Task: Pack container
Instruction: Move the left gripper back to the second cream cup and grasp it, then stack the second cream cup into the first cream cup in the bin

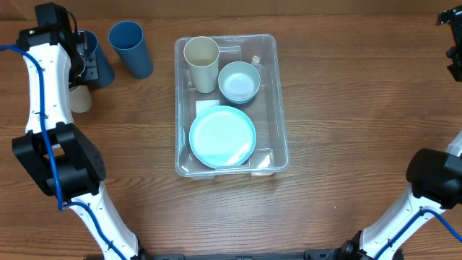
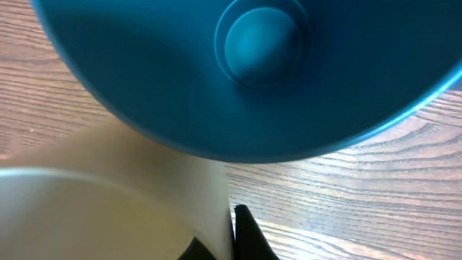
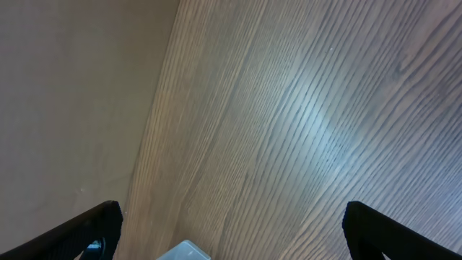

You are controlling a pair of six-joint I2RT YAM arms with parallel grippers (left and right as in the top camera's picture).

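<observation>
Crockery is held by the container (image 1: 271,94) at mid-bench (image 1: 346,108): a cream cup (image 1: 201,62), a bowl (image 1: 239,81) and a plate (image 1: 222,136). The left tool (image 1: 87,63) is pressed together beside a dark blue cup (image 2: 260,43); what is pinched cannot be told. The right tool (image 3: 231,232) is spread.

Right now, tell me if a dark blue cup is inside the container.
No, the container holds a cream cup, a bowl and a plate only.

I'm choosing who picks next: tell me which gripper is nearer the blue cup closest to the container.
Left. The left gripper sits just left of the blue cup; the right gripper is at the table's far right edge, beyond the container.
</observation>
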